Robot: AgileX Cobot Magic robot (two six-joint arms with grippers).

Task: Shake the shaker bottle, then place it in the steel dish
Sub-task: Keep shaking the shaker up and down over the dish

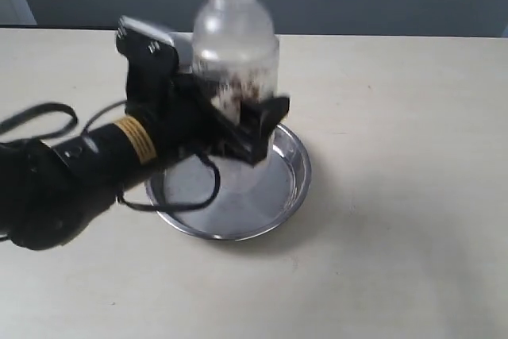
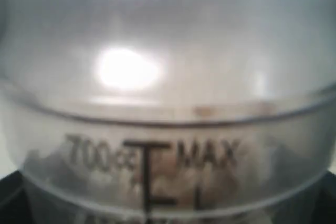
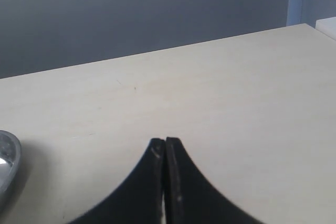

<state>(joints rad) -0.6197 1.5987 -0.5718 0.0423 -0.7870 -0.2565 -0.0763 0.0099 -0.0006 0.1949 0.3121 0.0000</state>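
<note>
The frosted shaker bottle [image 1: 235,41] stands upright in the air over the steel dish [image 1: 290,188], brown and white grains showing at its middle. My left gripper [image 1: 242,121] is shut on the bottle's body, its black fingers wrapping the lower half. The bottle's base is hidden behind the fingers, so I cannot tell how far it is above the dish floor. The left wrist view is filled by the shaker bottle [image 2: 168,77], with "700 MAX" printed on it. My right gripper [image 3: 166,142] is shut on nothing, well above bare table, out of the exterior view.
The light wooden table [image 1: 397,236] stretches round the dish, with a dark wall behind. A black cable [image 1: 40,117] loops off the left arm. The steel dish's rim [image 3: 8,156] shows at the edge of the right wrist view.
</note>
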